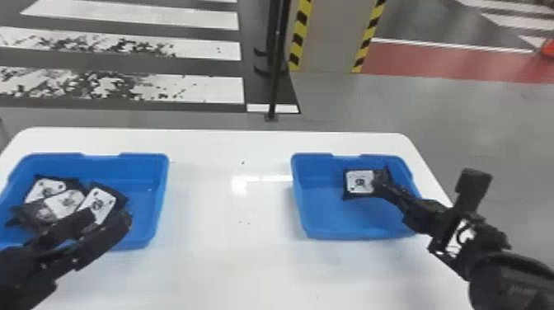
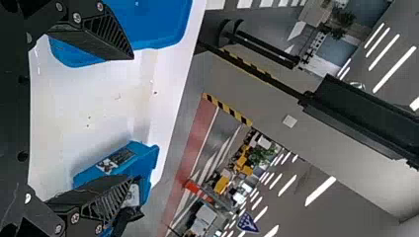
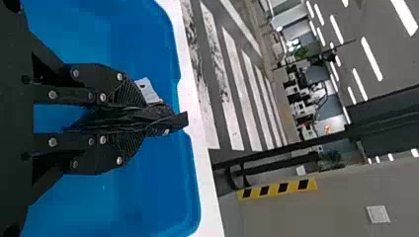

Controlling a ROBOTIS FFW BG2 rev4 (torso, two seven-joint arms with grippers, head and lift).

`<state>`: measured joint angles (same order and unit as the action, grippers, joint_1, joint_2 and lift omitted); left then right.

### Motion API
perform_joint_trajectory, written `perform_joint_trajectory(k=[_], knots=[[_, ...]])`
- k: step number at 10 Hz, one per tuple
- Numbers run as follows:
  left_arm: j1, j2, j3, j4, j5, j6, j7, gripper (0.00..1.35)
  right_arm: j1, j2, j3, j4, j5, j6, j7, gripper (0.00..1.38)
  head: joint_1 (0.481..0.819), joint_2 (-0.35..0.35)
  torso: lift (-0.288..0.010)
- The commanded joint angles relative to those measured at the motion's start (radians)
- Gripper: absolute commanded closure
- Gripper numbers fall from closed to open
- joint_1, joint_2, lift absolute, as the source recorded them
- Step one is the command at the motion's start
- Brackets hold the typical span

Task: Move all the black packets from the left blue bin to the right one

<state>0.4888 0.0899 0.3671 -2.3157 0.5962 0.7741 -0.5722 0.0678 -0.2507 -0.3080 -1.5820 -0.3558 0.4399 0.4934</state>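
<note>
Pincer pair, both black, one at each bin: the right pincer [image 1: 381, 178], inside the right blue bin, has its two fingers closed on a dark, crumpled packet [image 3: 170, 121]; the left pincer [image 1: 108, 219], above the near part of the left blue bin, has its fingers set widely apart.

Floor [image 1: 486, 123]: grey, with broad white stripes beyond at the left and a red band at the right.

Worktop [image 1: 222, 255]: white, with rounded far corners and glossy reflections between the bins.

Column [image 1: 329, 41]: grey, beyond the worktop, edged with yellow-and-black hazard bands; a thin black pole [image 1: 275, 74] stands just beside it.

Bins: two shallow open containers, well apart. The left blue bin [image 1: 140, 173] carries the pile; the right blue bin [image 1: 304, 198] has its packet material toward the far side.

Black packets [image 1: 66, 201]: a loose, overlapping pile in the left blue bin, at least three with white labels facing up. The left pincer partly covers the near side, so an exact count cannot be given.

White label [image 1: 358, 182]: on black packet material in the right blue bin, beside the right pincer's fingertips; whether it belongs to the gripped packet cannot be told.
</note>
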Motion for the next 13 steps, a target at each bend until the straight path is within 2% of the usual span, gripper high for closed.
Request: perform_joint_trajectory(k=[1, 2, 3, 4, 6, 7, 8, 10, 12, 13], knots=[[0.002, -0.003, 0.022, 0.0, -0.042, 0.004, 0.009, 0.19, 0.06, 0.007, -0.003, -0.098, 0.081, -0.074, -0.029, 0.11, 0.695, -0.181, -0.14], [0.002, -0.006, 0.038, 0.0, -0.07, 0.004, 0.021, 0.19, 0.156, 0.03, -0.003, -0.226, 0.118, -0.155, -0.069, 0.05, 0.695, -0.18, -0.14], [-0.005, -0.009, 0.054, 0.0, -0.1, 0.004, 0.029, 0.19, 0.268, 0.067, -0.003, -0.356, 0.158, -0.214, -0.099, 0.14, 0.695, -0.169, -0.14], [-0.018, -0.009, 0.066, 0.0, -0.134, 0.011, 0.037, 0.19, 0.364, 0.097, -0.001, -0.454, 0.178, -0.261, -0.102, 0.19, 0.695, -0.141, -0.14], [-0.062, -0.006, 0.1, 0.0, -0.245, 0.048, 0.06, 0.19, 0.516, 0.137, 0.041, -0.606, 0.218, -0.285, -0.102, 0.2, 0.695, -0.055, -0.14], [-0.099, -0.003, 0.107, 0.0, -0.323, 0.1, 0.072, 0.19, 0.563, 0.145, 0.079, -0.618, 0.184, -0.285, -0.102, 0.2, 0.695, -0.023, -0.14], [-0.145, 0.008, 0.107, 0.007, -0.401, 0.166, 0.084, 0.19, 0.6, 0.146, 0.117, -0.626, 0.158, -0.285, -0.102, 0.2, 0.695, 0.046, -0.14], [-0.273, 0.042, 0.078, 0.081, -0.506, 0.281, 0.091, 0.19, 0.639, 0.146, 0.152, -0.626, 0.124, -0.285, -0.099, 0.2, 0.695, 0.169, -0.14], [-0.386, 0.091, -0.006, 0.169, -0.55, 0.404, 0.087, 0.19, 0.651, 0.146, 0.154, -0.618, 0.116, -0.276, -0.092, 0.2, 0.695, 0.209, -0.14], [-0.442, 0.113, -0.06, 0.228, -0.564, 0.448, 0.077, 0.19, 0.654, 0.146, 0.154, -0.618, 0.114, -0.268, -0.087, 0.2, 0.695, 0.204, -0.14]])
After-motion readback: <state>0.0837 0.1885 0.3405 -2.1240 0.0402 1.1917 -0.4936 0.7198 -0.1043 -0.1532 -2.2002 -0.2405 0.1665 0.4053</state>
